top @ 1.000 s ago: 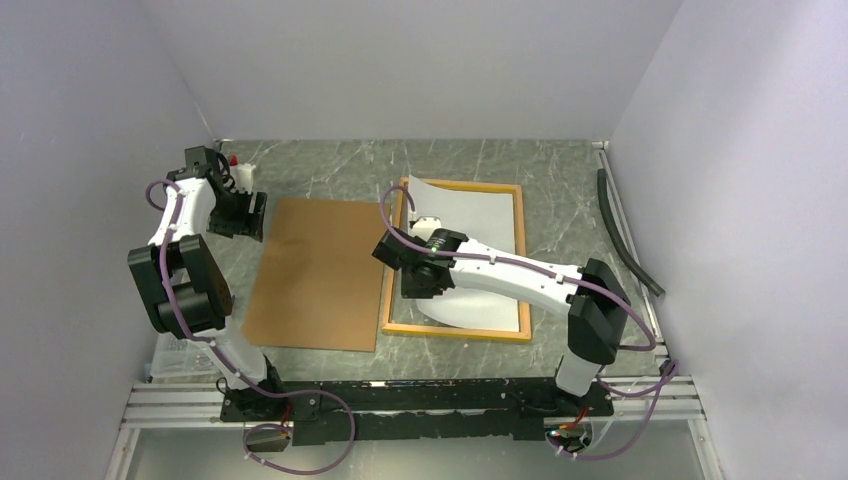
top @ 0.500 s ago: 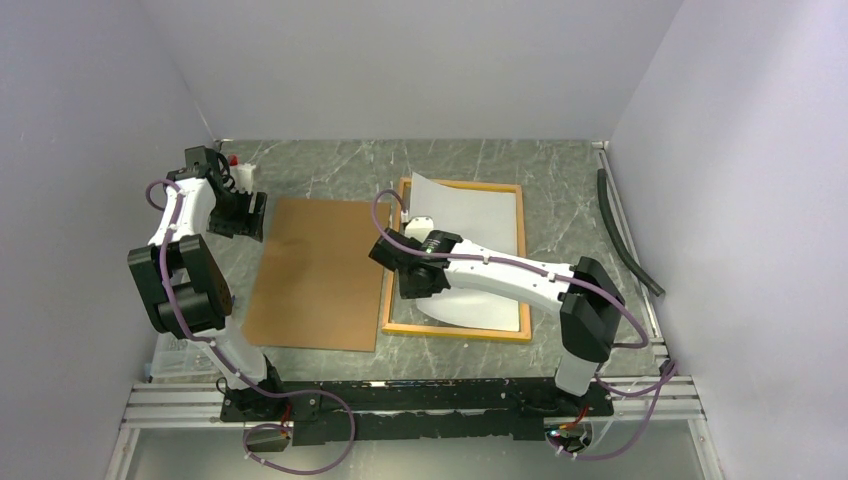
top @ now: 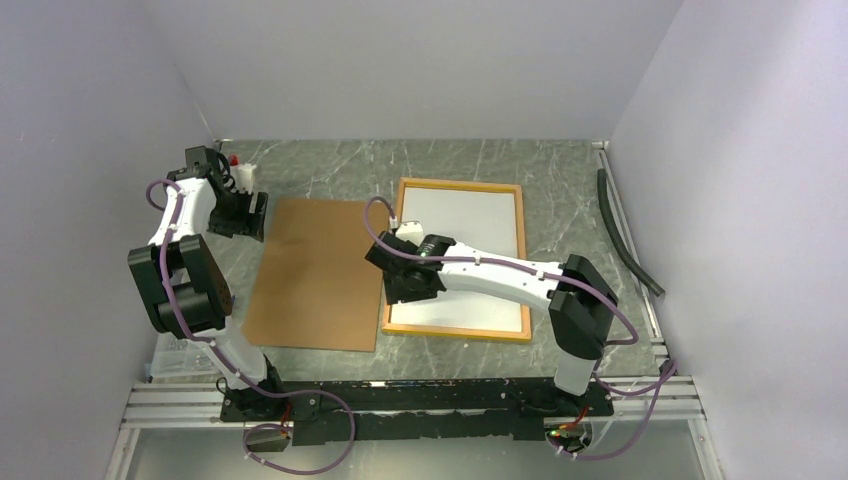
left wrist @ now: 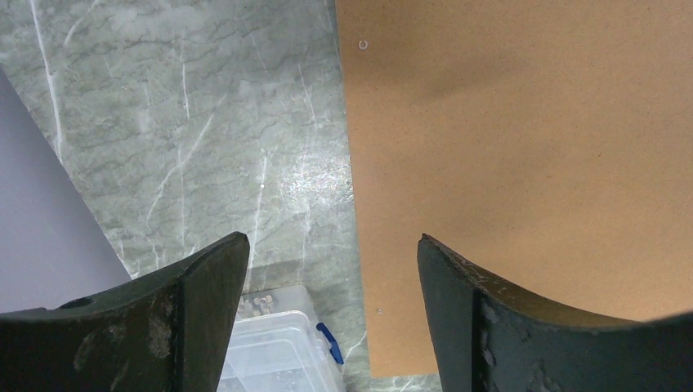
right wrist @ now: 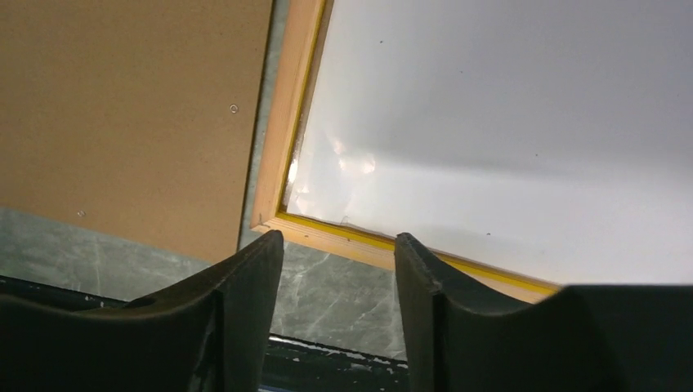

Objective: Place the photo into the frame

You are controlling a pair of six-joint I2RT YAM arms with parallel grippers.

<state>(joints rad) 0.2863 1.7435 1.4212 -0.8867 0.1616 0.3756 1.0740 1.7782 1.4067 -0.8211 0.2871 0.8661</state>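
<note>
The frame (top: 455,333) lies flat on the table right of centre, its orange rails around the photo (top: 470,225). The photo rests flat inside it with its plain white side up, so the picture side is hidden. My right gripper (top: 405,290) hovers open over the frame's near left corner. In the right wrist view, the right gripper (right wrist: 339,241) holds nothing, and the frame's corner rail (right wrist: 282,139) and the white photo (right wrist: 507,139) lie just beyond it. My left gripper (top: 250,215) stands open at the back left. In its wrist view, the left gripper (left wrist: 333,238) is empty.
A brown backing board (top: 315,270) lies left of the frame, its left edge under the left gripper, also seen as board (left wrist: 523,122). A clear plastic box (left wrist: 278,343) sits near the table's left edge. A black hose (top: 625,230) runs along the right wall.
The photo, curled up and pinched by the right gripper before, now lies flat in the frame. The right gripper has opened and shifted slightly left. The left arm has stayed put.
</note>
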